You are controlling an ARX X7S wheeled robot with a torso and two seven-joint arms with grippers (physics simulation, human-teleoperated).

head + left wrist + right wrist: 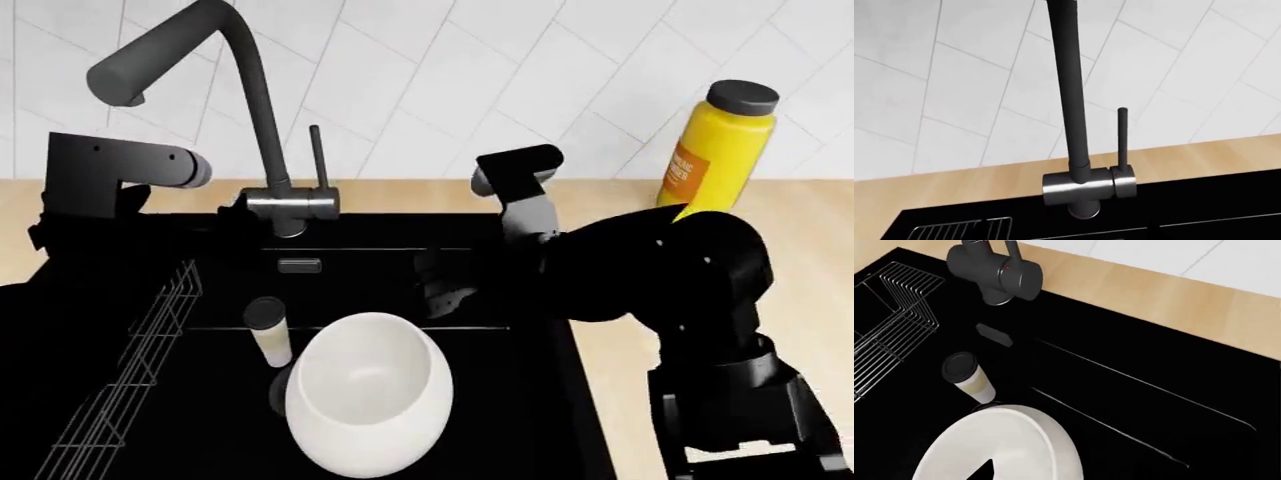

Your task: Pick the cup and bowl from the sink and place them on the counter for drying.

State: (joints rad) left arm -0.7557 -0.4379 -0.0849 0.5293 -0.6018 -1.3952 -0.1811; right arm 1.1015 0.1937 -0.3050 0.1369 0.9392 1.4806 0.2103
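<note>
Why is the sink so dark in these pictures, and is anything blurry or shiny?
Head view: the black sink swallows detail, so the dark arms blend into it; the white bowl shows soft gloss. Right wrist view: faint light streaks line the basin, and the cup looks slightly blurred. Left wrist view: the faucet has a dull metallic sheen; nothing is notably blurred.

The head view looks down over the sink (160,400), faucet (260,120) upper left. The left wrist view faces the faucet (1077,150) closely, against wall tiles (974,75). The right wrist view looks down into the sink (1121,405); all three share the faucet (991,270).
</note>
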